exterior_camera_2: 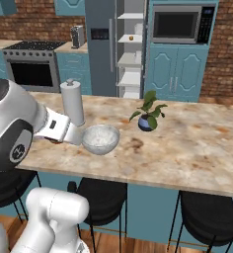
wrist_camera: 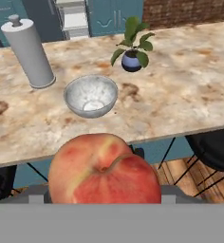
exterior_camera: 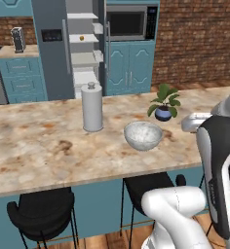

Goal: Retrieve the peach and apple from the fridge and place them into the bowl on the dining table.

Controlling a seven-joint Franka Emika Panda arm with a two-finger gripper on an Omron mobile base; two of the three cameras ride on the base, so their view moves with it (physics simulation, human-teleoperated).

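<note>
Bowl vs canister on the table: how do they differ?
The bowl is low, wide and open-topped; the canister is tall, narrow and capped with a knob. The bowl is speckled grey-white, the canister plain white. The bowl sits nearer the table edge. Both stand upright, apart.

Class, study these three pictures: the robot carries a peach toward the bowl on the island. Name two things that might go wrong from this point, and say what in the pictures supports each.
1. The peach sits in the gripper short of the table edge, above the floor and stools; a slip here would likely drop it there.
2. The canister and the plant pot stand either side of the bowl; a wide swing might knock one.
</note>
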